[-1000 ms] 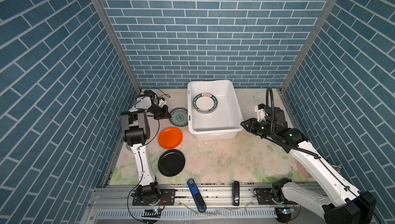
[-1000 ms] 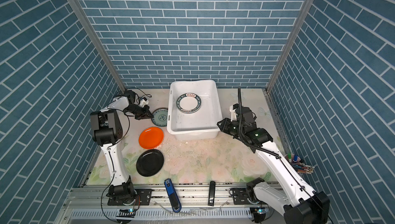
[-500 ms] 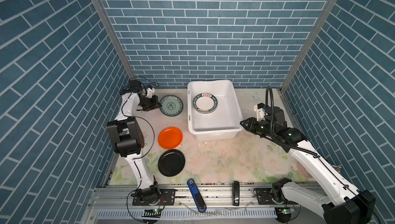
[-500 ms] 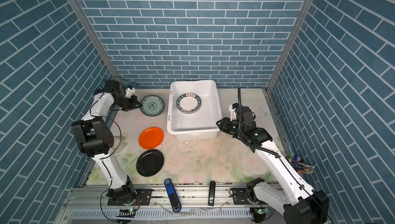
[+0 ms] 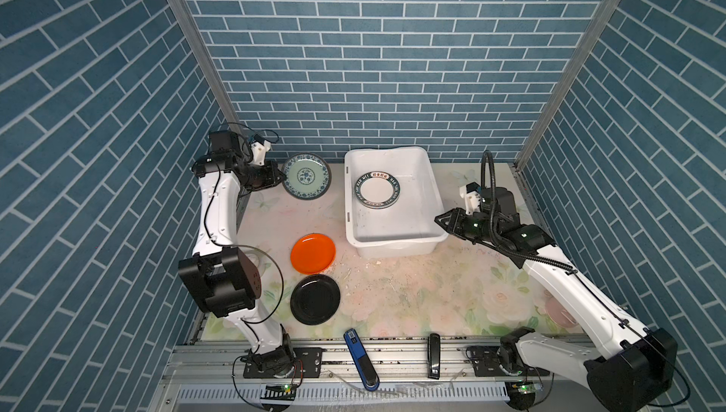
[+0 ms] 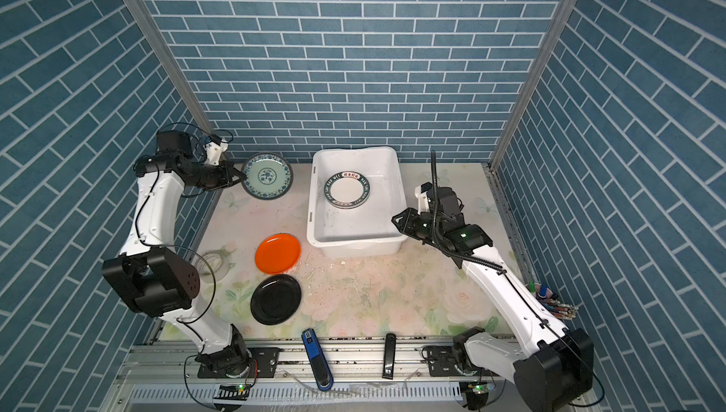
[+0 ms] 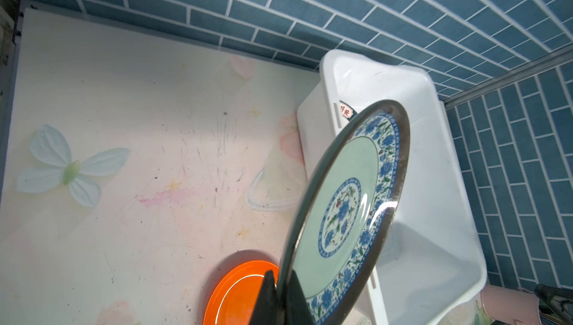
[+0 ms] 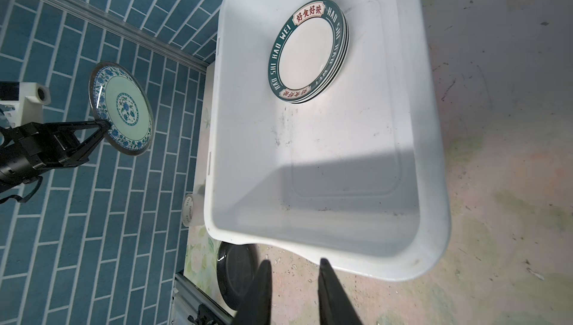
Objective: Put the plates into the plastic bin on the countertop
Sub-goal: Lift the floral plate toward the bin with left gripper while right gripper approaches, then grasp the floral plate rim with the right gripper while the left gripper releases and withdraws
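At right wrist, plates [image 8: 305,50] plainly stacked

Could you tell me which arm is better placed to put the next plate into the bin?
Left: its jaws hold the teal plate, lifted beside the plastic bin. The right arm's jaws stand open and empty at the bin's near corner.

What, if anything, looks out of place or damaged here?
Small white chips lie scattered on the countertop just in front of the bin, like breakage debris; their source is not visible. Otherwise only the teal plate is tilted, held by the left gripper.
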Controlling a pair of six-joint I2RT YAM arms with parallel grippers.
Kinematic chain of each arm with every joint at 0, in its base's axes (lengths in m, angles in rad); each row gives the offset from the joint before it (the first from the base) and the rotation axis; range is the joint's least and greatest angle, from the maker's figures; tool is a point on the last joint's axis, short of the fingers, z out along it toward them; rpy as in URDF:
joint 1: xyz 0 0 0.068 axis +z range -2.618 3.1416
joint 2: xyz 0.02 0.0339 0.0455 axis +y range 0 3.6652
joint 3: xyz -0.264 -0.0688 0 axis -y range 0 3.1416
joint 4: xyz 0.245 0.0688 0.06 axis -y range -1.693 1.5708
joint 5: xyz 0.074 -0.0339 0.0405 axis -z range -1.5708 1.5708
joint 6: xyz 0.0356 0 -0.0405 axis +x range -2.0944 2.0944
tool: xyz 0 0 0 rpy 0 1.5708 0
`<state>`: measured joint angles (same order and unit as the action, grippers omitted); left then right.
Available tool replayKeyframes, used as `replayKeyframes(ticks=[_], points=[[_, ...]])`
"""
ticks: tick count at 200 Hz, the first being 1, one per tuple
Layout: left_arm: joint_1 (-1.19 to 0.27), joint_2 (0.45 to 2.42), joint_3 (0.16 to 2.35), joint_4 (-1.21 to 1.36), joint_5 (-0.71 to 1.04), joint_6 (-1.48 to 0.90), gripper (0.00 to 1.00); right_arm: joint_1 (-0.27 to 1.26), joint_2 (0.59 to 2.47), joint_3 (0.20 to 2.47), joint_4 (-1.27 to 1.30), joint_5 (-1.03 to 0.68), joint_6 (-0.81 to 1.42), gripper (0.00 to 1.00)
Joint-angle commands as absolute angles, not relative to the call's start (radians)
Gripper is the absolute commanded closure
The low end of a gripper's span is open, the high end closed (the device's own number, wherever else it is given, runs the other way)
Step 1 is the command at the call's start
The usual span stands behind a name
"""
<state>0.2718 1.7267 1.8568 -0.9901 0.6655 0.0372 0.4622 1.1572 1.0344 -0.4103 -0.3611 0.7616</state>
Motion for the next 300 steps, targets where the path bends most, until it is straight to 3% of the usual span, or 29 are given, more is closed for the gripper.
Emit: replayKeyframes(ticks=[1,78,124,245,300], points=[[0.269,1.705,1.898,-1.047,0.751,0.036,1.0,0.478,1.187,1.096,-0.379,-0.407,0.747,0.71],[0.171,1.645,1.901,-1.08,0.806,0.037,1.0,0.6,1.407,1.352,-0.357,-0.482,0.667,0.59],[0.038,1.638,1.889,-1.12,0.814,0.104,1.0,0.631,1.467,1.386,-0.233,-0.56,0.703,0.55],[-0.088,1.64,1.861,-1.105,0.848,0.084,1.0,0.67,1.465,1.351,-0.158,-0.557,0.726,0.54],[-0.098,1.628,1.86,-1.103,0.862,0.077,1.0,0.673,1.483,1.367,-0.192,-0.529,0.703,0.58]])
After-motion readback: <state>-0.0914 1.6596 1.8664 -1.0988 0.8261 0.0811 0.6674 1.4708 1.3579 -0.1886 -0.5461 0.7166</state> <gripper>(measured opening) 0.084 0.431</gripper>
